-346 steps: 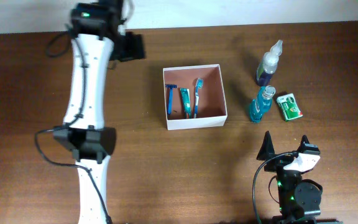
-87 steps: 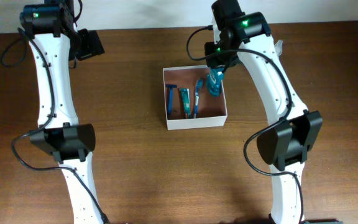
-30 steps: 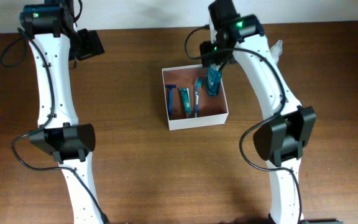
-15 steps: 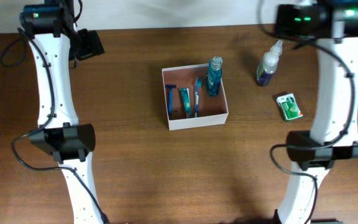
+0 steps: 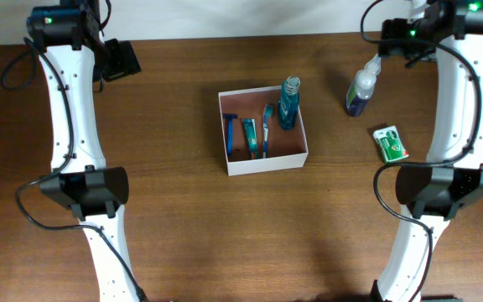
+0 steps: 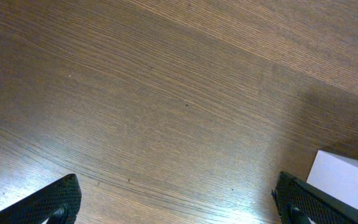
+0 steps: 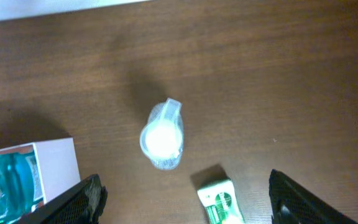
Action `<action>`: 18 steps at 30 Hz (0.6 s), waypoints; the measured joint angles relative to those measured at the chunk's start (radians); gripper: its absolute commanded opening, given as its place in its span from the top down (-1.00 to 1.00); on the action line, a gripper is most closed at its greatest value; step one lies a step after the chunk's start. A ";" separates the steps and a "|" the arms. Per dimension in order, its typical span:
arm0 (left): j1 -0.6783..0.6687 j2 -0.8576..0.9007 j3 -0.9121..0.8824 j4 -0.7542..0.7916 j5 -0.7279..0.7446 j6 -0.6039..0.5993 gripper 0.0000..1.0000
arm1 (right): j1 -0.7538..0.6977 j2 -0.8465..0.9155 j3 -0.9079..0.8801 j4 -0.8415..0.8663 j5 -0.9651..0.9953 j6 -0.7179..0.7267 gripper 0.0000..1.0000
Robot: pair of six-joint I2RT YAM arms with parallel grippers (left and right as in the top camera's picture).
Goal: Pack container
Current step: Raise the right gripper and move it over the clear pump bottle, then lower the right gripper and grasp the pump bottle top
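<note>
Square white cardboard container (image 5: 267, 161) at mid-table (image 5: 225, 235), tall blue bottle (image 5: 288, 102) upright in its far right corner. Left pincer (image 6: 176, 193) and right pincer (image 7: 185, 186) — both spread wide, empty — the right above a clear white-capped bottle (image 7: 162, 140).

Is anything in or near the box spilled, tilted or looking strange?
Nothing is spilled or damaged. Only the blue bottle stands upright, in the far right corner of the container; the toothbrush beside it lies flat.

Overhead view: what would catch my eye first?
The white square container mid-table, with a blue bottle standing upright in its far right corner beside three toiletries lying flat. To its right, a clear spray bottle and green packet sit on the wooden table outside it.
</note>
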 measured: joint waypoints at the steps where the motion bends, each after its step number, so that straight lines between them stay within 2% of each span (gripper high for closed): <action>1: 0.000 0.000 0.000 0.000 0.000 0.000 -0.99 | 0.002 0.001 -0.016 0.013 -0.005 -0.003 -0.54; 10: 0.000 0.000 0.000 0.000 0.000 0.000 -0.99 | 0.031 0.002 -0.171 0.166 -0.021 0.133 -0.52; 18: 0.000 0.000 0.000 0.000 0.000 0.000 -0.99 | 0.087 0.006 -0.212 0.224 0.020 0.222 -0.51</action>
